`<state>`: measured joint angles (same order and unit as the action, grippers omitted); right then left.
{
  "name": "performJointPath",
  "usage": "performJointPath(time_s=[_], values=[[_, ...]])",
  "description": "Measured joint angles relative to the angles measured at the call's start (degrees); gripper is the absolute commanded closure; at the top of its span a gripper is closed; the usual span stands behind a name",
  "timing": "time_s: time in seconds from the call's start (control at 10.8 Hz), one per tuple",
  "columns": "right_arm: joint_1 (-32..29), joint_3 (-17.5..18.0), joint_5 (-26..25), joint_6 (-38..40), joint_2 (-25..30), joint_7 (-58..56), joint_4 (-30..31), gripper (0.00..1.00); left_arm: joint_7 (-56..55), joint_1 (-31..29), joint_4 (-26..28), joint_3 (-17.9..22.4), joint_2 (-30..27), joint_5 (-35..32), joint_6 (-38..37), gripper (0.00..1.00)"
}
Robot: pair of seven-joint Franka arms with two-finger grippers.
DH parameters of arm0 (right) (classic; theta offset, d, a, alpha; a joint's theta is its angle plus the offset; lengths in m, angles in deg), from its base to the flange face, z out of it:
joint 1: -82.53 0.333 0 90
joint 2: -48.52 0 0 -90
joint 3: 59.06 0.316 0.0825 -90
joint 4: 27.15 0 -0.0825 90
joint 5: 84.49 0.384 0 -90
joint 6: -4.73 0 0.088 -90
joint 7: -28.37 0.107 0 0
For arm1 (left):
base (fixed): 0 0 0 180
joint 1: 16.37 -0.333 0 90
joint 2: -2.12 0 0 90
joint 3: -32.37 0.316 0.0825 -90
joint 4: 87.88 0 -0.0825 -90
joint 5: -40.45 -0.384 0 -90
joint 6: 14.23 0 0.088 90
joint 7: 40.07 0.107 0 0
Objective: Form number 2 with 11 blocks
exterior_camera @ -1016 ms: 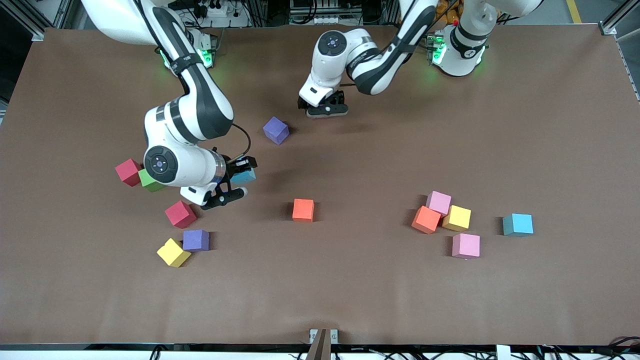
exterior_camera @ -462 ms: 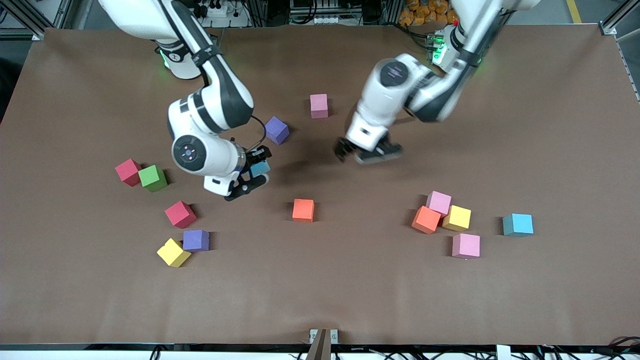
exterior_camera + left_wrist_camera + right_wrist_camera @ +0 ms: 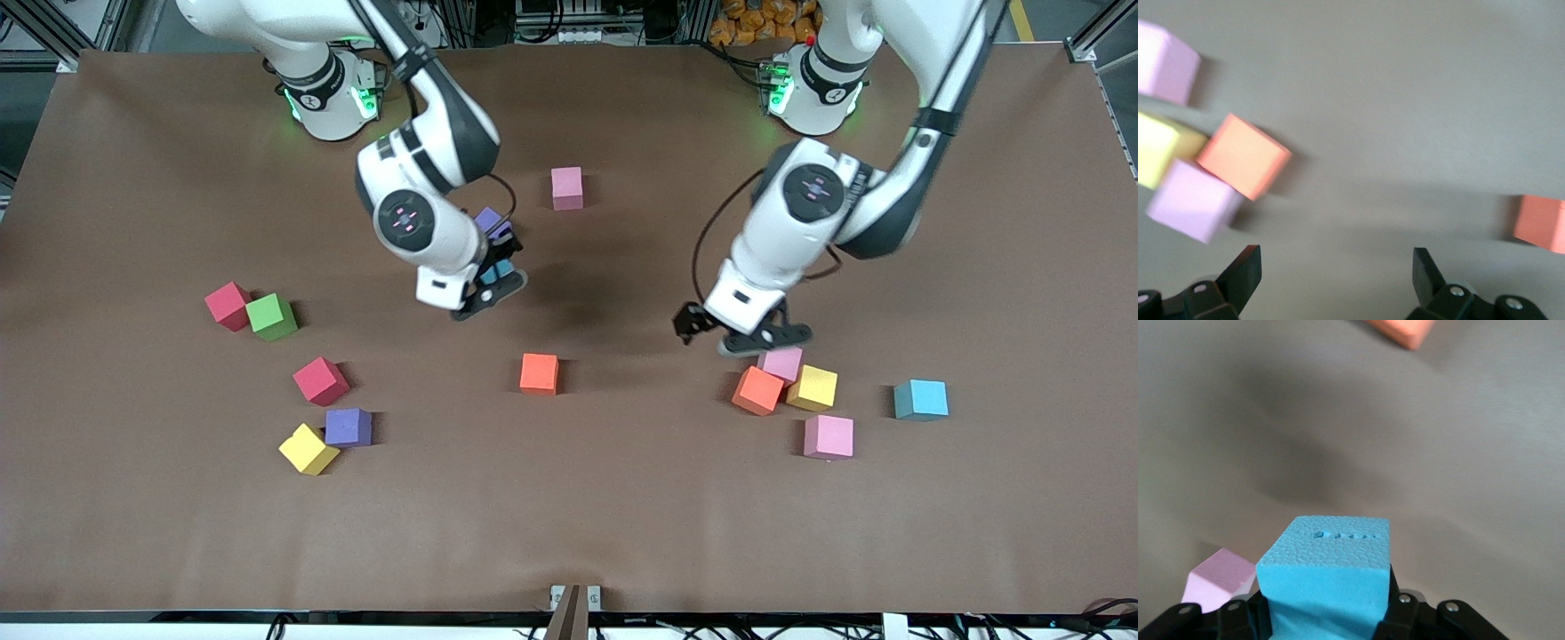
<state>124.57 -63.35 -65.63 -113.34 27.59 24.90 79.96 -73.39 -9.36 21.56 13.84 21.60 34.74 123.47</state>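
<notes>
The right gripper [image 3: 1328, 613] is clenched on a blue block [image 3: 1328, 577], up over the table [image 3: 622, 516]; a purple block [image 3: 487, 219], mostly hidden, seems to lie just beside it. The left gripper [image 3: 742, 331] hangs with jaws spread and bare above a pink block [image 3: 784, 363] that touches an orange block [image 3: 757, 390] and a yellow block [image 3: 813, 388].

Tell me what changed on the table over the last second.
The right gripper carried its blue block from near the red and green cubes toward the purple block. The left gripper, open and empty, swung away from the lone pink block to the pink-orange-yellow cluster. Blocks on the table stayed put.
</notes>
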Motion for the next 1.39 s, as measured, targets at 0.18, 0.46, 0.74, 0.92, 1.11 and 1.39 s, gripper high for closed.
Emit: performJointPath(time_s=[0.18, 0.46, 0.74, 0.92, 1.11, 1.39], values=[[4.57, -0.01, -2.97, -0.61, 1.22, -0.56, 0.76, 0.7, 13.84, -5.05, -1.35, 0.19, 3.28, -0.62, -0.19, 0.0], [8.76, -0.04, -5.44, -5.71, 5.09, -11.86, 7.5, 0.72, 25.86, -8.92, -4.04, 0.2, 7.54, -4.56, -0.07, 0.0], [12.57, -0.15, -5.59, -9.06, 8.5, -23.22, 14.2, 0.77, 26.02, -8.27, -5.05, -0.35, 8.09, -10.17, -0.47, 0.0], [15.3, -0.31, -5.69, -12.09, 9.96, -28.7, 17.78, 0.79, 26.02, -8.02, -4.93, -0.67, 8.54, -10.39, -3.82, 0.0], [18.83, -2.61, -5.79, -15.47, 10.52, -32.14, 21.19, 0.83, 26.02, -7.89, -4.48, -1.28, 8.67, -10.41, -7.05, 0.0], [28.04, -11.13, -5.85, -20.77, 10.82, -36.76, 26.05, 0.84, 26.02, -7.4, -3.8, -1.49, 9.2, -10.52, -7.45, 0.0]])
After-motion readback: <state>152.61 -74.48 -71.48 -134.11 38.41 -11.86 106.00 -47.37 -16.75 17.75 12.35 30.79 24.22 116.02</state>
